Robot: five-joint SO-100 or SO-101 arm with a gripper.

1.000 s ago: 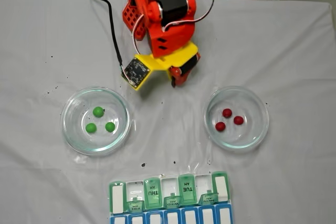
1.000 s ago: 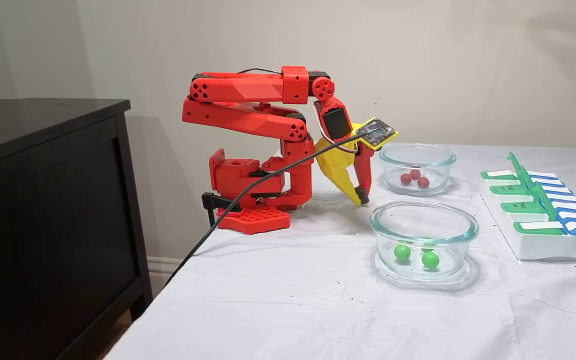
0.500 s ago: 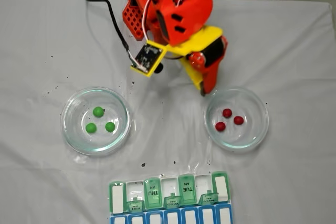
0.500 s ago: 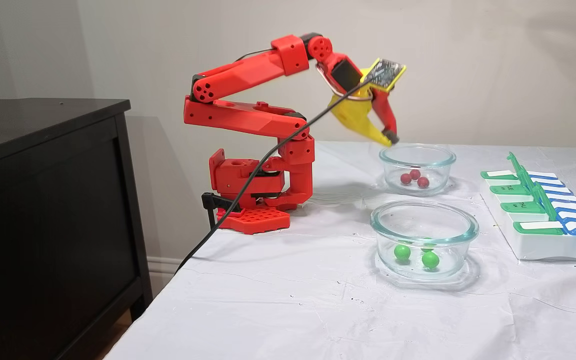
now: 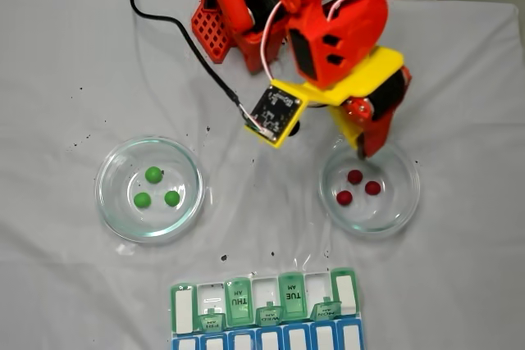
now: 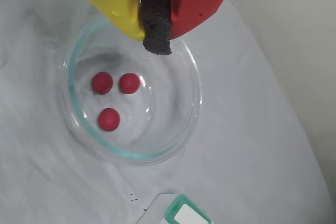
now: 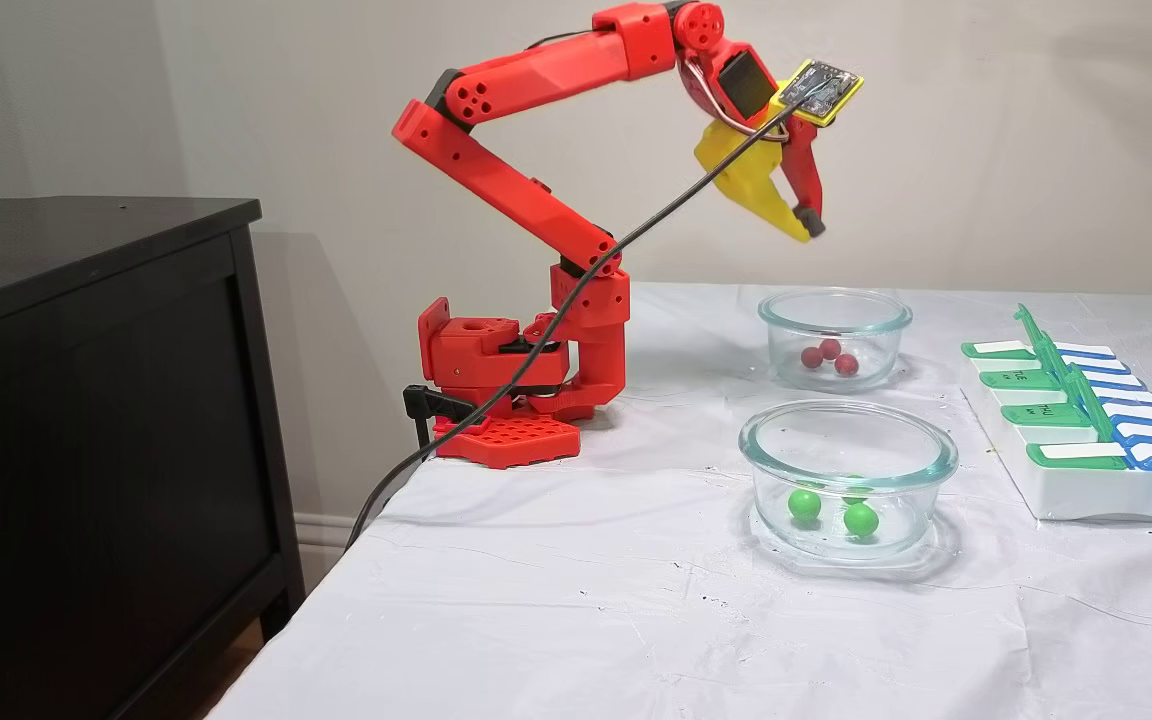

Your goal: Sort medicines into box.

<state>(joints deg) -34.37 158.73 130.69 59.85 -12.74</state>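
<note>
Green lids of the box [image 5: 264,305] are marked THU and TUE; the gripper [image 6: 156,30] is seen clenched, grasping nothing.

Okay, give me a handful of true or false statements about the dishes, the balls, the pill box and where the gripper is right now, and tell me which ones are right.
1. The three red balls lie in a glass dish. True.
2. The gripper rests on the tablecloth beside the dishes. False: in a fixed view it hangs high above the dish with the red balls.
3. The gripper holds a green ball. False: in the wrist view the jaws are shut with only their dark foam pad between them; all three green balls sit in their own dish.
4. No ball lies in the pill organizer yet, as far as its open compartments show. True.
5. Both dishes are clear glass. True.
</note>
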